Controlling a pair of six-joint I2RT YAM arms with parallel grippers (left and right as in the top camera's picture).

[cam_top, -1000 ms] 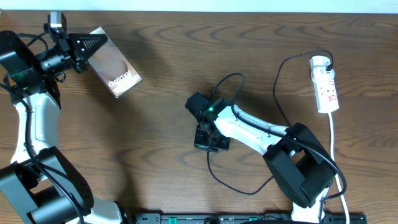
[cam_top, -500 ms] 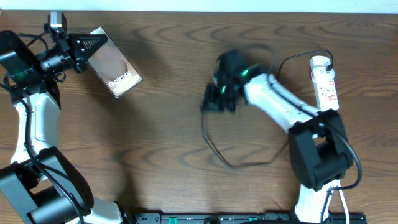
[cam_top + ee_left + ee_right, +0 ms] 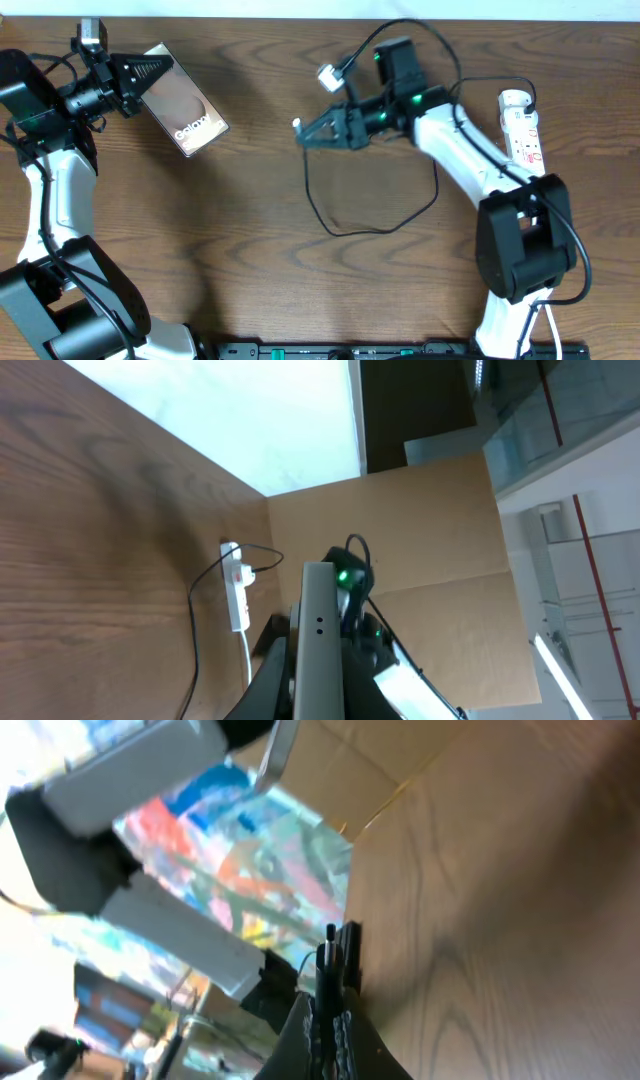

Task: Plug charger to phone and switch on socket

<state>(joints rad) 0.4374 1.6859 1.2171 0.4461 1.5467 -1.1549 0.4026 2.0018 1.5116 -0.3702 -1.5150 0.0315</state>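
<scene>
My left gripper (image 3: 148, 78) is shut on the phone (image 3: 187, 108), a brownish slab with white "Galaxy" lettering, held tilted at the far left. In the left wrist view the phone's pale edge (image 3: 318, 645) stands between the fingers (image 3: 318, 695). My right gripper (image 3: 318, 130) is shut on the free end of the charger (image 3: 322, 212), a thin black cable, with the plug tip pointing left, well apart from the phone. The right wrist view shows the fingers (image 3: 328, 1025) closed on the black plug (image 3: 330, 960). The socket (image 3: 524, 138), a white power strip with red marks, lies at the right.
The charger's slack hangs in a loop over the middle of the table and runs back to the round white plug (image 3: 514, 100) on the strip. A white cord (image 3: 536, 220) leads from the strip toward the front edge. The strip also shows in the left wrist view (image 3: 237, 595).
My right arm has swung up from the table's middle toward the back, lifting the charger's end, and now points left. The cable loop has shifted with it. The left arm and phone have not moved.
</scene>
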